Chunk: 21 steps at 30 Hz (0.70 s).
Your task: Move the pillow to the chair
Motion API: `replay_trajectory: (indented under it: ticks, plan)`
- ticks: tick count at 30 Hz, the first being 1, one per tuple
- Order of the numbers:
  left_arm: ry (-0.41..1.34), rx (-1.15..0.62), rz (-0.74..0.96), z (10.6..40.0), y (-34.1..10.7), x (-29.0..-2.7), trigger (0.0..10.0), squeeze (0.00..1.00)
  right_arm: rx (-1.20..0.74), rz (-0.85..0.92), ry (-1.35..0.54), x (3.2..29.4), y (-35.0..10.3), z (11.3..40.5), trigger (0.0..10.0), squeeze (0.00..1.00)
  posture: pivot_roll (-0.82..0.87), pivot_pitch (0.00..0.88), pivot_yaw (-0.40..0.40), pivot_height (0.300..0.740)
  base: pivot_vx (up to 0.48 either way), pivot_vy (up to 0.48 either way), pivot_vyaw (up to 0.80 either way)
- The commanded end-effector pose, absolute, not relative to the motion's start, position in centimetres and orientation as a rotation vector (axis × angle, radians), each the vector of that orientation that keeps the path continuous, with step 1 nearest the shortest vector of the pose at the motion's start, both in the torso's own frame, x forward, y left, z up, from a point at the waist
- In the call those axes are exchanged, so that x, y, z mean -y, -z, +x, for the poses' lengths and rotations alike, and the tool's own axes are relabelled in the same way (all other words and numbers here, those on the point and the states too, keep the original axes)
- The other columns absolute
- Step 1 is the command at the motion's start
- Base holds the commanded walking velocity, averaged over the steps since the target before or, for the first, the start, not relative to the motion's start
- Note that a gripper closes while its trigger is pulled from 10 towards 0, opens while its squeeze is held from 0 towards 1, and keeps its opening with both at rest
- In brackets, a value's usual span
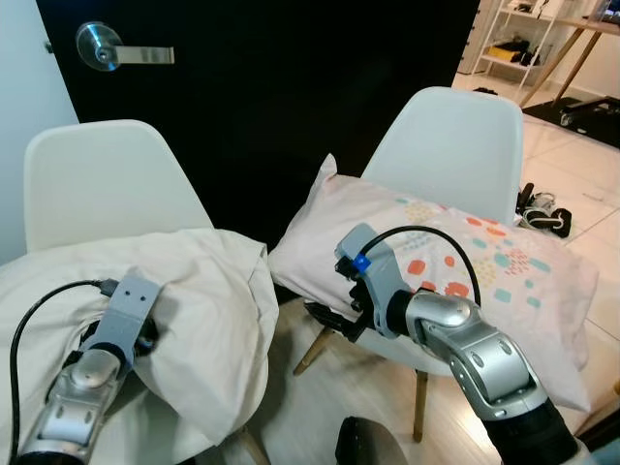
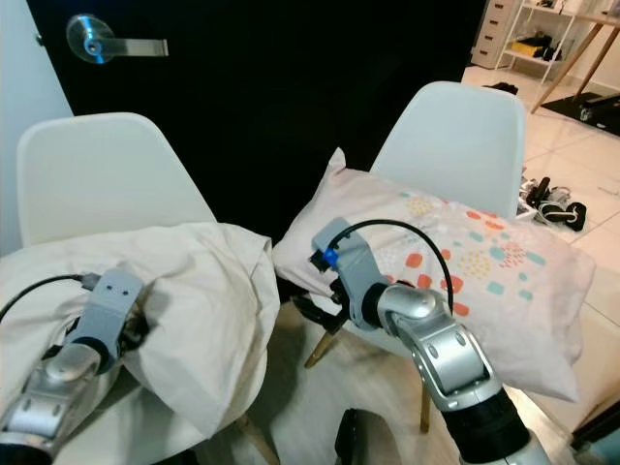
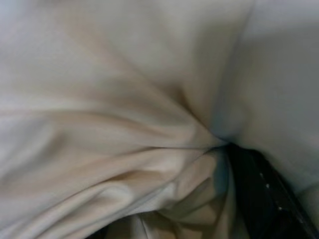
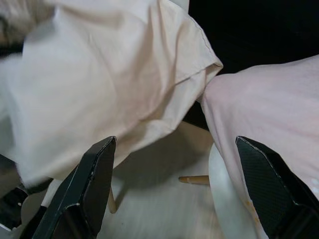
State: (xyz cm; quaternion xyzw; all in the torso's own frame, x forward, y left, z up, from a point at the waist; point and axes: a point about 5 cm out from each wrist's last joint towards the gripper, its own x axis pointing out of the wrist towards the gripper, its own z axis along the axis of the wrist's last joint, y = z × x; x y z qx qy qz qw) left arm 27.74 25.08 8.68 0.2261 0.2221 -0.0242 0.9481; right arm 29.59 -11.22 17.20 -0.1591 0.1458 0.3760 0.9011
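A plain cream pillow [image 1: 199, 291] lies slumped over the seat of the left white chair [image 1: 97, 174]. My left gripper [image 1: 136, 325] is sunk into its folds; in the left wrist view the fabric [image 3: 124, 124] bunches tight against one black finger [image 3: 259, 194], so it is shut on the cloth. A second pillow [image 1: 484, 266], pale pink with coloured spots, rests on the right white chair [image 1: 455, 136]. My right gripper [image 1: 329, 320] hangs open in the gap between the two chairs, just below the patterned pillow's near corner, its fingers [image 4: 89, 189] spread wide and holding nothing.
A black door with a silver lever handle [image 1: 121, 50] stands close behind both chairs. Shoes [image 1: 542, 208] lie on the pale floor at the right, with a white shelf [image 1: 509, 44] and wooden table legs [image 1: 576, 53] further back. A dark object [image 1: 368, 446] sits on the floor at the bottom.
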Motion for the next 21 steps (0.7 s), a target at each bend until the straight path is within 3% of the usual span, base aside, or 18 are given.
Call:
replay_trajectory:
  ticks: [1,8,16,21]
  plan:
    - [0.148,-0.515,0.437,27.2,-8.1,-23.9,10.0,1.0,-0.291,-0.34,-0.764,11.3,-17.4,29.9,10.0,0.0,-0.04,0.0,-0.073,0.556,0.0,0.0,0.0]
    - [0.38,-0.647,0.338,24.3,-7.2,-20.4,10.0,1.0,-0.302,-0.352,-0.745,11.7,-17.3,30.0,10.0,0.0,-0.05,0.0,-0.07,0.556,0.0,0.0,0.0]
    - [0.558,-0.553,0.173,23.3,-12.3,-18.6,10.0,1.0,-0.299,-0.345,-0.718,12.1,-17.2,30.4,10.0,0.0,-0.04,0.0,-0.071,0.556,0.0,0.0,0.0]
    - [0.648,-0.484,0.201,22.8,-14.2,-18.2,10.0,1.0,-0.294,-0.318,-0.739,11.7,-17.1,30.2,10.0,0.0,-0.05,0.0,-0.067,0.556,0.0,0.0,0.0]
